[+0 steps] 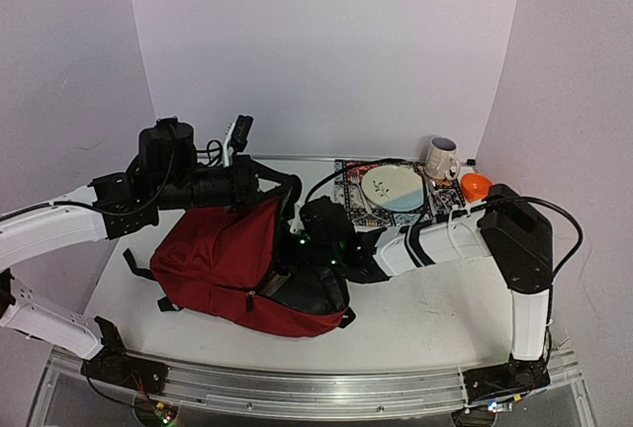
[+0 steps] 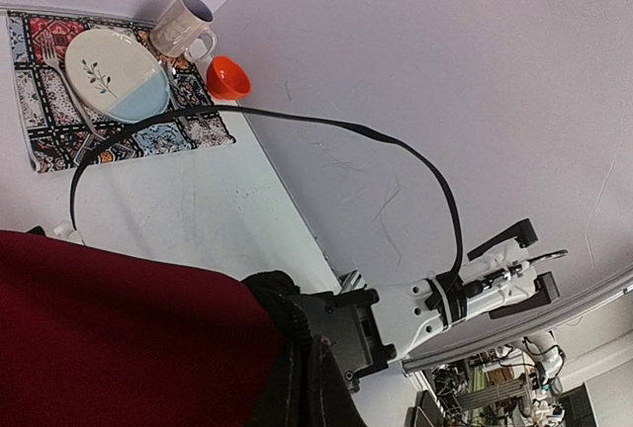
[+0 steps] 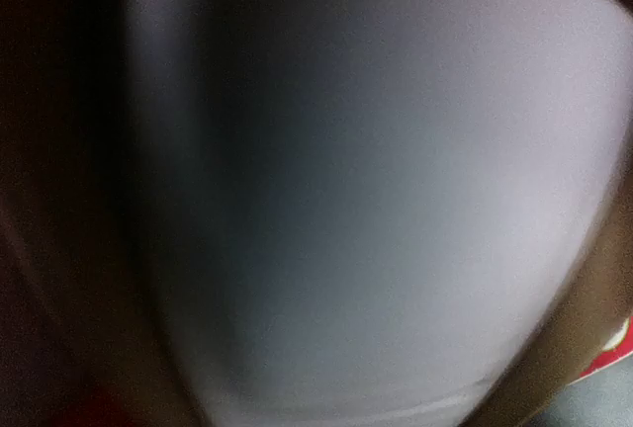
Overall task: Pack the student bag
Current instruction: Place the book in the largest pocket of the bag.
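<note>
The student bag (image 1: 223,259) is dark red, with black straps and a black inside. Far right, the mat (image 2: 35,101) has small red, black and white tile shapes. The plate (image 2: 114,73) is cream and pale blue with a dark leaf drawing. The mug (image 1: 441,158) is cream. The little bowl (image 1: 476,186) is orange.

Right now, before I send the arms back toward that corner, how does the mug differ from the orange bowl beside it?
The mug is cream with a dark inside and a handle, while the orange bowl is plain bright orange with no handle. The mug stands taller; the bowl is lower and shallower. The mug also sits farther back than the bowl. Both stand upright, mouths up, at the right end of the patterned mat.
</note>
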### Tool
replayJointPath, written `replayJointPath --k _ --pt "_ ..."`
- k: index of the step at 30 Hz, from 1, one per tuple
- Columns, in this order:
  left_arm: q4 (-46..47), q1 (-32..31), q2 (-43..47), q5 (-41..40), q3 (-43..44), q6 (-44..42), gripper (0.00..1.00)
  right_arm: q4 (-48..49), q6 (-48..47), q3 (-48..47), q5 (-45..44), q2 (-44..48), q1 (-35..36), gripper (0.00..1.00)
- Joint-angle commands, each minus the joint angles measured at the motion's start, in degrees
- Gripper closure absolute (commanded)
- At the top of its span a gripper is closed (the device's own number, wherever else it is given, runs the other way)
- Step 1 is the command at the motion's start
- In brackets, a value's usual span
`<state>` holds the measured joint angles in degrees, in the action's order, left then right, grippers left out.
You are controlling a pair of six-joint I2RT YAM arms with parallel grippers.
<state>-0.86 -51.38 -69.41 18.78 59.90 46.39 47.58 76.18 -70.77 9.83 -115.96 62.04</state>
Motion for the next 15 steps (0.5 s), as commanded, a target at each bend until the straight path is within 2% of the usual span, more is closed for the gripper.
replayJointPath --k 1,8,15 --pt "6.30 -0.57 3.50 -1.13 -1.01 -0.88 0.96 -1.53 -5.48 -1.14 1.99 4.33 0.67 0.44" --pt "5.22 -0.57 4.75 -3.92 -0.51 -2.34 0.95 -6.31 -10.39 -0.13 3.01 8.36 1.06 0.27" --pt "3.96 -0.56 5.06 -4.53 -0.95 -3.22 0.92 -11.82 -13.46 4.36 0.99 13.52 1.04 0.17"
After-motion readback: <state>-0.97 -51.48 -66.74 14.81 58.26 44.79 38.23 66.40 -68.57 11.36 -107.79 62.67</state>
